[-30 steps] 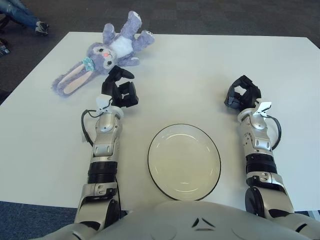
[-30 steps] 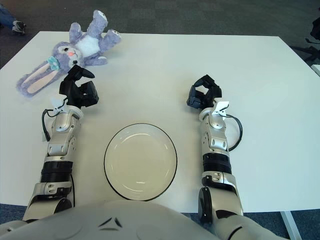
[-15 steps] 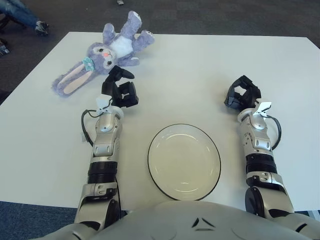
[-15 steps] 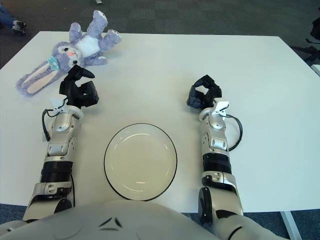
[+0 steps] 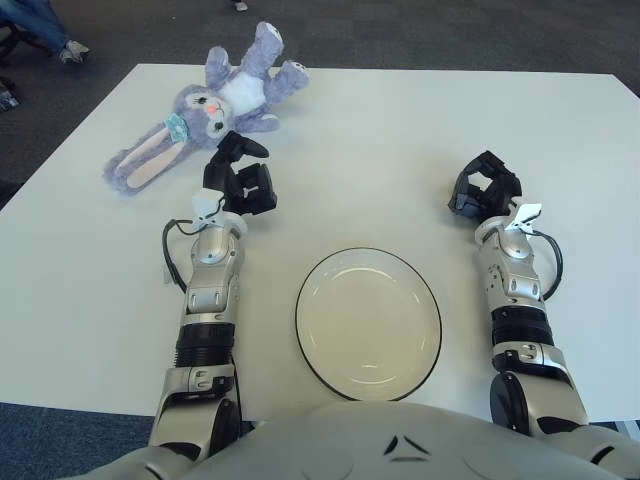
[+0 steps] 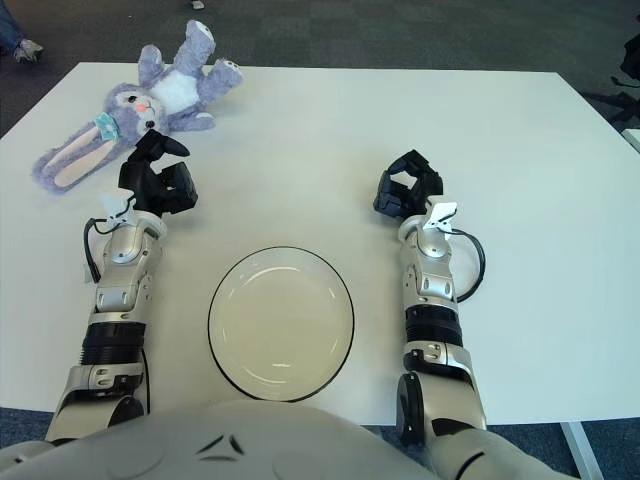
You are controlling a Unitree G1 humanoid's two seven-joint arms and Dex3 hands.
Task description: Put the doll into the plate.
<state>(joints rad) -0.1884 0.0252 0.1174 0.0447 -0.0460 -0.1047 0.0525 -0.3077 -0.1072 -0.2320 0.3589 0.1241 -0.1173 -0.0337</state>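
Note:
A purple plush bunny doll (image 5: 205, 105) with long pink-lined ears lies on its back at the far left of the white table (image 5: 380, 130). An empty cream plate (image 5: 368, 322) with a dark rim sits at the near middle. My left hand (image 5: 238, 172) hovers just below and right of the doll's head, fingers relaxed and holding nothing, not touching the doll. My right hand (image 5: 483, 187) rests over the table at the right, fingers loosely curled and empty, well away from both.
Dark carpet surrounds the table. A person's shoe (image 5: 62, 52) shows on the floor at the far left, beyond the table's corner.

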